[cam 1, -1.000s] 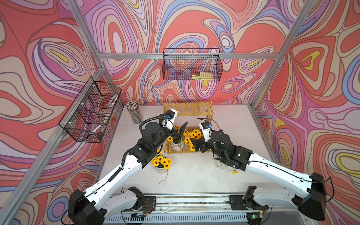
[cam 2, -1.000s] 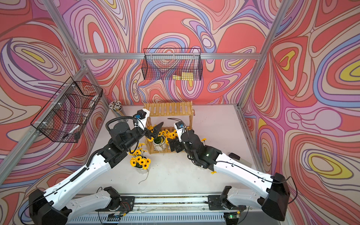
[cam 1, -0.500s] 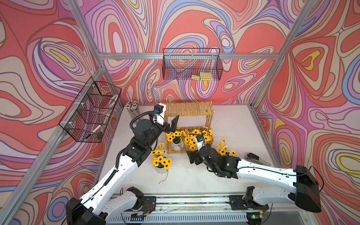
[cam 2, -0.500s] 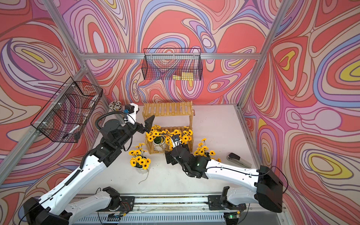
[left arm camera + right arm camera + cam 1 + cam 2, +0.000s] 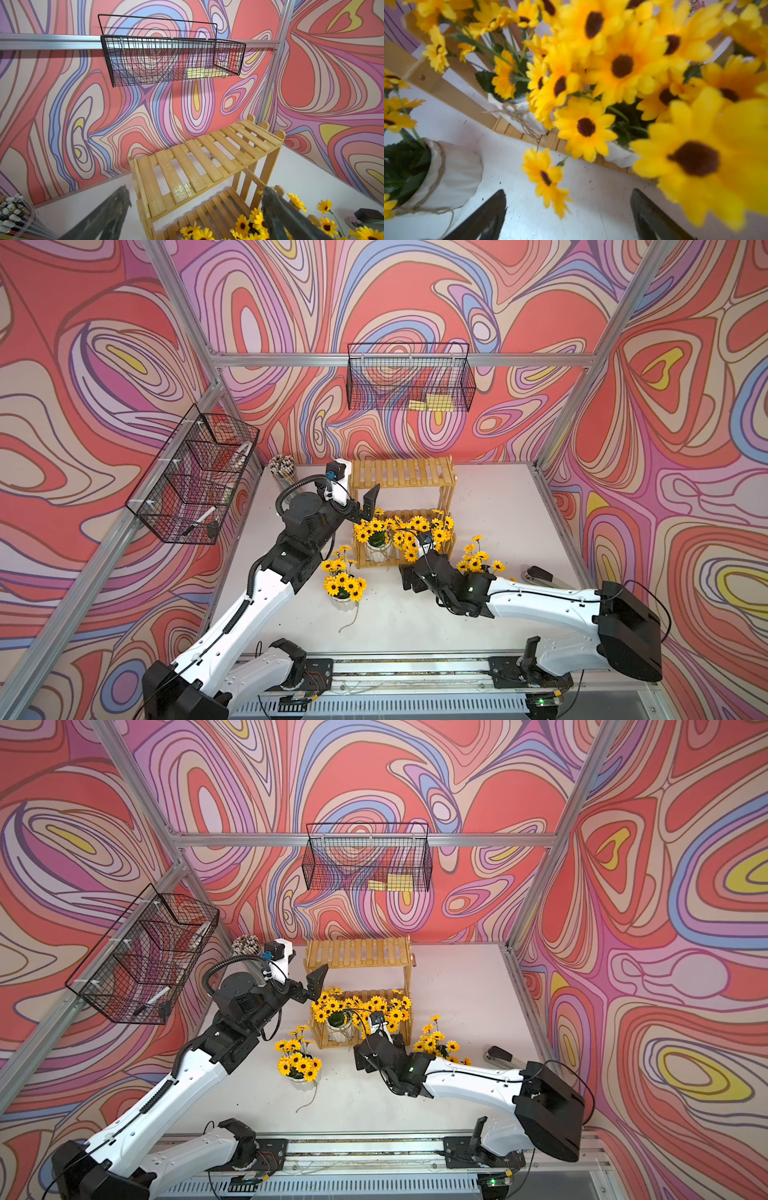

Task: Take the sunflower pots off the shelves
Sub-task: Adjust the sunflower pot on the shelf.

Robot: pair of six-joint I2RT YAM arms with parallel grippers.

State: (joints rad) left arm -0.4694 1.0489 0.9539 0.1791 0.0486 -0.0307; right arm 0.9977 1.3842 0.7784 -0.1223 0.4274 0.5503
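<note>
The left gripper [image 5: 195, 188], spread wide and empty, hangs beside the upper tier of the shelves [image 5: 401, 479]. The right gripper [image 5: 568, 190] (also spread, holding nothing) sits low before the lower tier, where two sunflower pots [image 5: 376, 549] stand. Two more stand on the table [image 5: 490, 506].

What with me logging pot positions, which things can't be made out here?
- Right shelf pot: in both top views, flowers hide its body.
- Right table pot: body behind the right arm.
- Yellow items in the back basket: too small, behind mesh.
- Nearest blooms, right wrist view: blurred.
</note>
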